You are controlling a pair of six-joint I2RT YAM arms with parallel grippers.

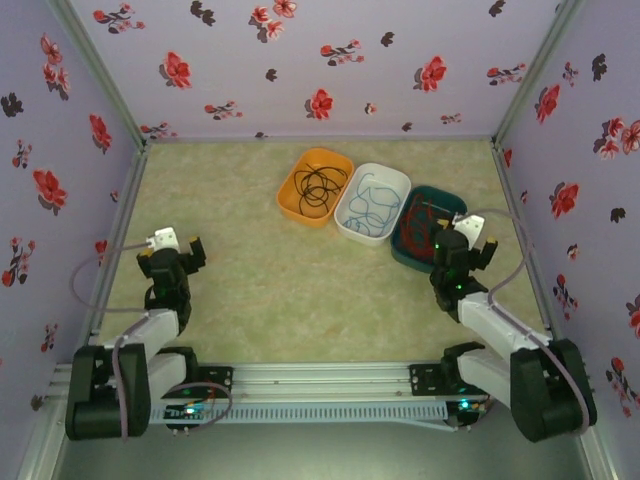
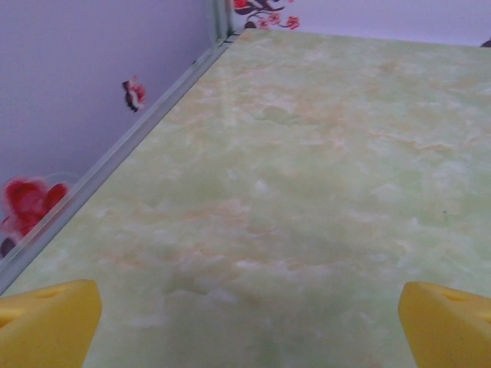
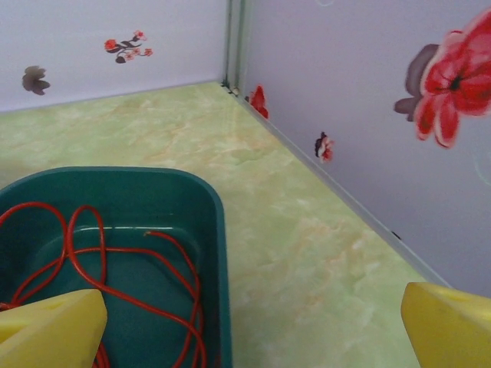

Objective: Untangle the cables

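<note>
Top external view: on the marbled green table [image 1: 280, 300], toward the far right, a slanting row of three trays set side by side. Farthest left, an orange tray [image 1: 288, 195] with the black cable [image 1: 318, 185] coiled inside in loose loops. In the middle, a white tray [image 1: 400, 180] with the blue cable [image 1: 372, 208] looped inside. Nearest and farthest right, a dark green tray [image 1: 440, 190] with the red cable [image 1: 415, 225] heaped inside. Each cable in its own tray, apart from the other two. Left gripper [image 1: 176, 254] over bare table at the near left, well apart from the trays, claw spread wide and holding nothing. Right gripper [image 1: 463, 247] at the near right end of the green tray, partly over its near edge, claw likewise spread wide and empty; touching the tray or not, cannot tell. Left wrist view: two yellow fingertips [image 2: 46, 322] at the bottom corners, far apart, bare table between and beyond them, flowered wall [image 2: 77, 92] along the left. Right wrist view: yellow fingertips [image 3: 50, 330] again at the bottom corners, wide apart; beneath the left one, the green tray's rounded corner with red loops lying on its floor; to the right, bare table up to the flowered wall.
</note>
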